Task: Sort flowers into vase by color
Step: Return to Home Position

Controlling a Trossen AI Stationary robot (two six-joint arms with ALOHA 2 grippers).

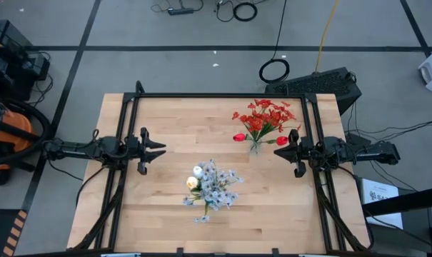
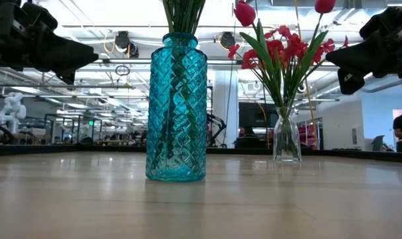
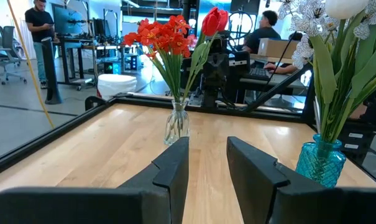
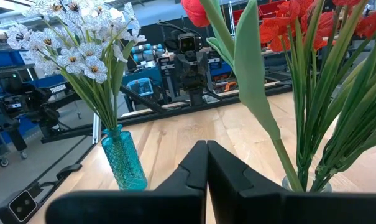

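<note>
Red blossom clusters and red tulip buds (image 1: 264,120) stand with their stems in a clear glass vase (image 2: 286,138) at the table's far right. Pale blue-white sprays and cream-white tulip buds (image 1: 211,184) stand in a turquoise glass vase (image 2: 177,109) near the table's middle. My left gripper (image 1: 161,148) hovers open at the left edge, pointing level toward the table's middle, with nothing between its fingers (image 3: 207,168). My right gripper (image 1: 277,151) hovers shut at the right edge, close beside the red flowers, touching nothing.
A black frame (image 1: 216,95) runs along the table's far edge and down both sides. Bare wood lies between the two vases and along the near edge (image 1: 201,239). People and workbenches show in the room beyond the table.
</note>
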